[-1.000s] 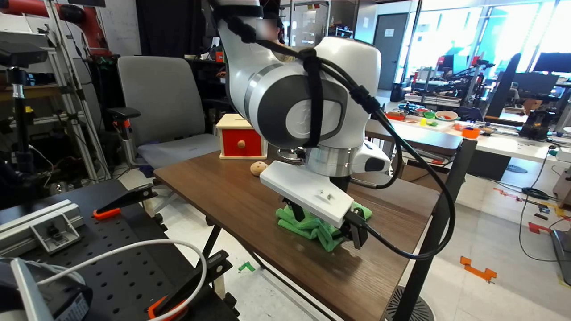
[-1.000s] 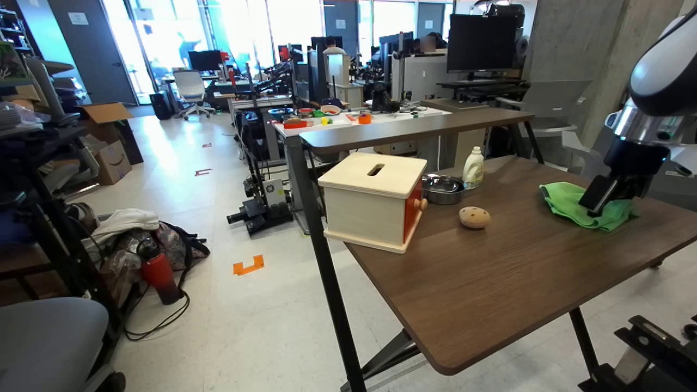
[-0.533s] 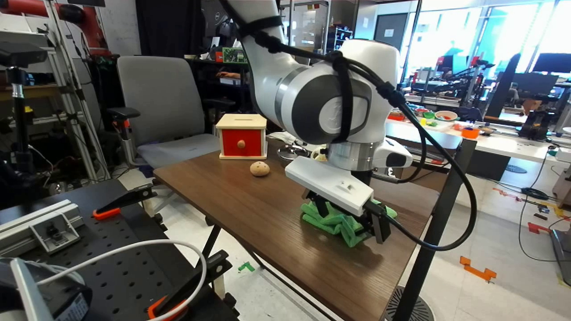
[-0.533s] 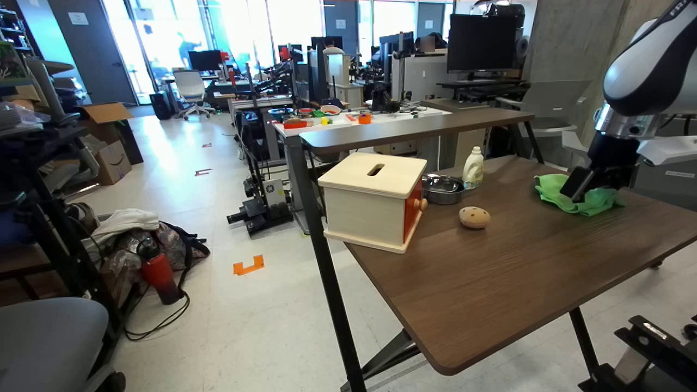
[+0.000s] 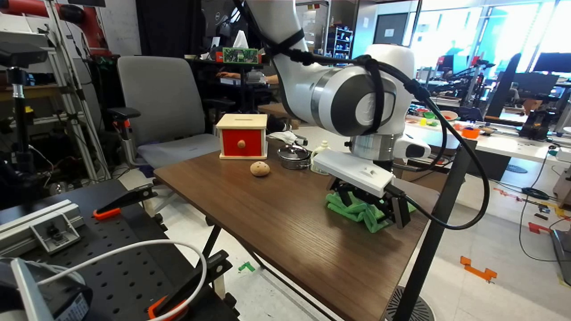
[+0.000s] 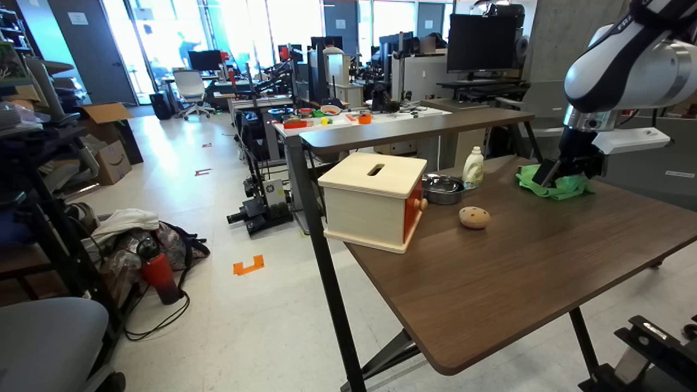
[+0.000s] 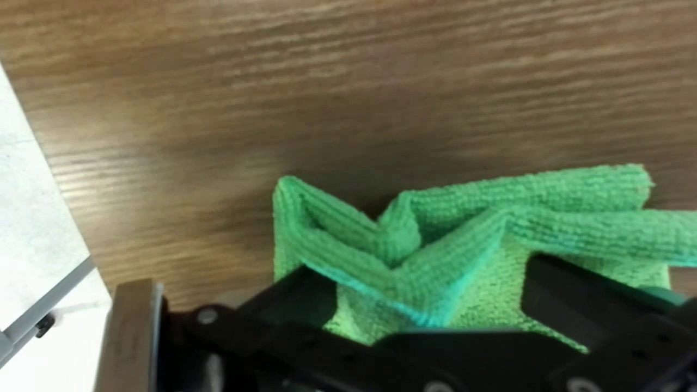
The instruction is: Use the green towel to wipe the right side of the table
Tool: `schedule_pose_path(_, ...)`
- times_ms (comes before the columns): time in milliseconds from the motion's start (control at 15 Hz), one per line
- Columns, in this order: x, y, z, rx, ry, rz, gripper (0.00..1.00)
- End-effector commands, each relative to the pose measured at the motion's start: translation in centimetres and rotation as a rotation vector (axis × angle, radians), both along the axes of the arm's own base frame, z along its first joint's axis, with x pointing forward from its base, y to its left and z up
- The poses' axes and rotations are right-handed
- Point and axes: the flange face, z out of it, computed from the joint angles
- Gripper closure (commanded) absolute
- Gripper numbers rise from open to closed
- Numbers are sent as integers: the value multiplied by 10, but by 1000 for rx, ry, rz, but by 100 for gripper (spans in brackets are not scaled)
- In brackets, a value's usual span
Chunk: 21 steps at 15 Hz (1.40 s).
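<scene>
One towel (image 7: 463, 258) lies near the bench (image 5: 250, 200) edge opposite the box (image 5: 243, 136), the end effector (image 7: 427, 286) over it, jaws apart, with room toward the front edge.

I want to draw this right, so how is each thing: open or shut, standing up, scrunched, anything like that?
Claw, open, fingers spread apart
Green towel, bunched up on the table
Red drawer, shut
White bottle, standing upright
Metal pot, can't tell if covered
Tissue box, a tissue poking up out of it
Cardboard box flap, open
Big monitor, dark
</scene>
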Motion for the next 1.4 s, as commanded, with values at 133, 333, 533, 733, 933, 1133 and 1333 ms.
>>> schedule_pose_path(133,32,2,2,-21,-16,7,0)
schedule_pose_path(333,25,27,-1,-9,-18,77,0)
schedule_pose_path(533,11,65,-3,6,2,188,0)
schedule_pose_path(733,-6,98,0,15,31,295,0)
schedule_pose_path(933,-26,123,3,18,64,378,0)
schedule_pose_path(1133,-50,142,6,29,96,449,0)
schedule_pose_path(1333,-74,153,8,40,122,509,0)
